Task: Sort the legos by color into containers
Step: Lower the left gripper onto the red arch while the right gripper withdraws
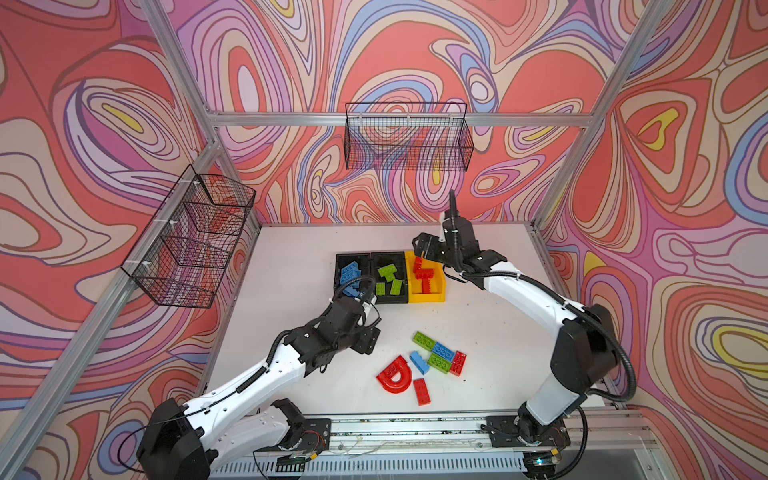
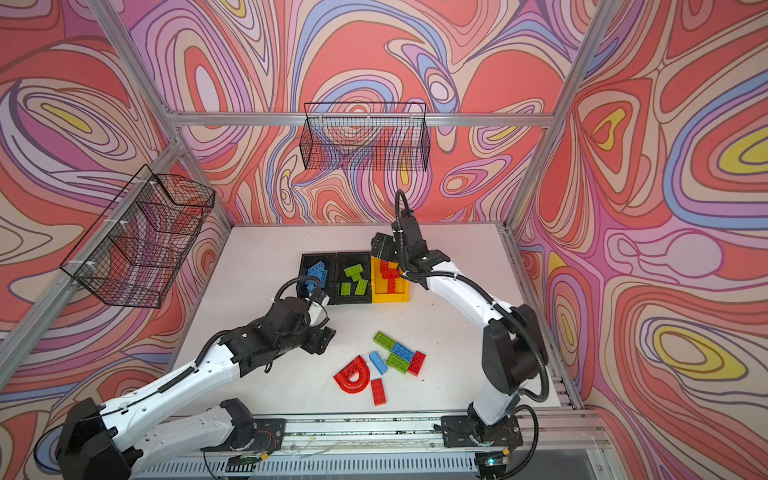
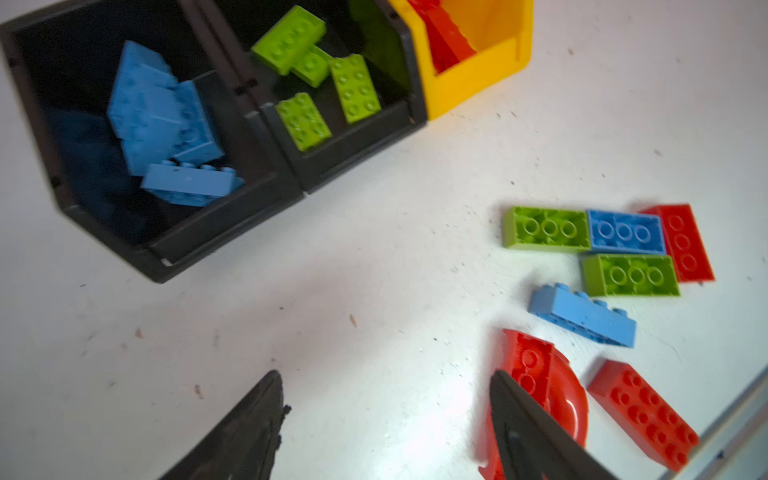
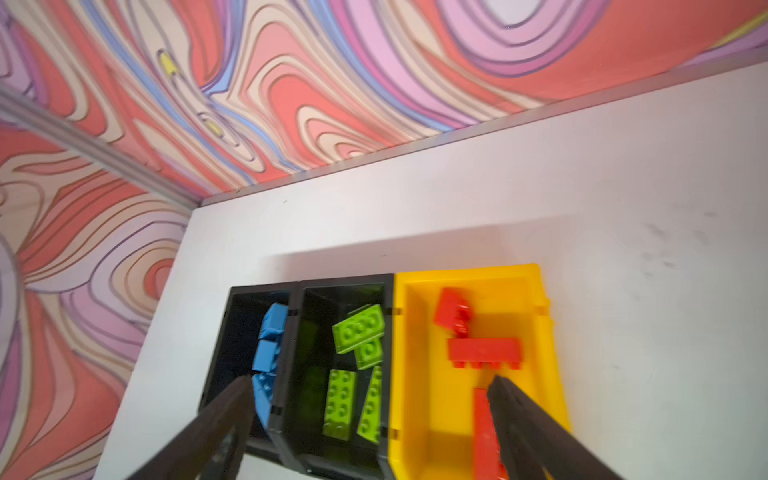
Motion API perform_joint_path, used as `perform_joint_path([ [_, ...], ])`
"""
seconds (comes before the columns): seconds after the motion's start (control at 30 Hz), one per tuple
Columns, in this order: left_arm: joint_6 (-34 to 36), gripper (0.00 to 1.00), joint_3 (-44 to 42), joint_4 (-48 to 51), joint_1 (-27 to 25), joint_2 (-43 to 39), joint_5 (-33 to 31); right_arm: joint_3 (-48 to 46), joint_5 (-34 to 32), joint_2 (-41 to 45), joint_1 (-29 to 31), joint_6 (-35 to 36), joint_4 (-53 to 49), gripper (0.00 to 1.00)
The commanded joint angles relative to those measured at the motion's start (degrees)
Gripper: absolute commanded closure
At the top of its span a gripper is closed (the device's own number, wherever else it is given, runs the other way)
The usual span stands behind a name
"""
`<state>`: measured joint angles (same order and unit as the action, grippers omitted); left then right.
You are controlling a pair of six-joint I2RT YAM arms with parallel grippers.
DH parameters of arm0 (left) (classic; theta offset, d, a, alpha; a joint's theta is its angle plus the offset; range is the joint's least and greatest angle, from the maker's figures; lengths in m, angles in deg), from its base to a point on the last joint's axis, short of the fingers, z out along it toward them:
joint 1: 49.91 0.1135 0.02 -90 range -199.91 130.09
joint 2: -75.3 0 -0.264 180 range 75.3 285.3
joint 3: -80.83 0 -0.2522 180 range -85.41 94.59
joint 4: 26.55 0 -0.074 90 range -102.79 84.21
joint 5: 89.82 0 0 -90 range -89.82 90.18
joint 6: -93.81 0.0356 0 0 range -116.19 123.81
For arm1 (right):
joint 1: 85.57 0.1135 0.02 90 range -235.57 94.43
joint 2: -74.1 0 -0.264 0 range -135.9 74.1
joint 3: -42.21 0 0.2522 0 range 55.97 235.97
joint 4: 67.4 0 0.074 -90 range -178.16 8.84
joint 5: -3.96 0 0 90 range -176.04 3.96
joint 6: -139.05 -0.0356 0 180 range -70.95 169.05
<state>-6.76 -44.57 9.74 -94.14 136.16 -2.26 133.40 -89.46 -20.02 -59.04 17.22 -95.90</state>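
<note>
Three containers stand in a row: a black bin with blue legos, a black bin with green legos, and a yellow bin with red legos. Loose legos lie on the table nearer the front: two green, a blue, a red, a light blue, a red arch and a red brick. My left gripper is open and empty over bare table, left of the arch. My right gripper hangs open and empty above the bins.
Two black wire mesh baskets hang on the walls, one at the back and one on the left. Aluminium frame posts edge the white table. A rail runs along the front.
</note>
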Motion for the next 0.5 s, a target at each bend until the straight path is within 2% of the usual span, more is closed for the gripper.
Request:
perform_joint_path([
  [0.0,2.31,0.18,0.49,-0.92,-4.90,1.68,1.12,-4.48,-3.32,2.77,-1.41,1.63,-2.83,0.07],
  [0.17,2.54,0.19,0.88,-0.33,-10.68,7.70,1.04,-8.14,-4.31,6.22,-4.34,2.23,-4.39,0.07],
  [0.47,5.80,0.21,3.97,1.44,-14.05,18.13,4.28,-9.26,-5.46,9.06,-7.64,3.36,-5.56,0.07],
])
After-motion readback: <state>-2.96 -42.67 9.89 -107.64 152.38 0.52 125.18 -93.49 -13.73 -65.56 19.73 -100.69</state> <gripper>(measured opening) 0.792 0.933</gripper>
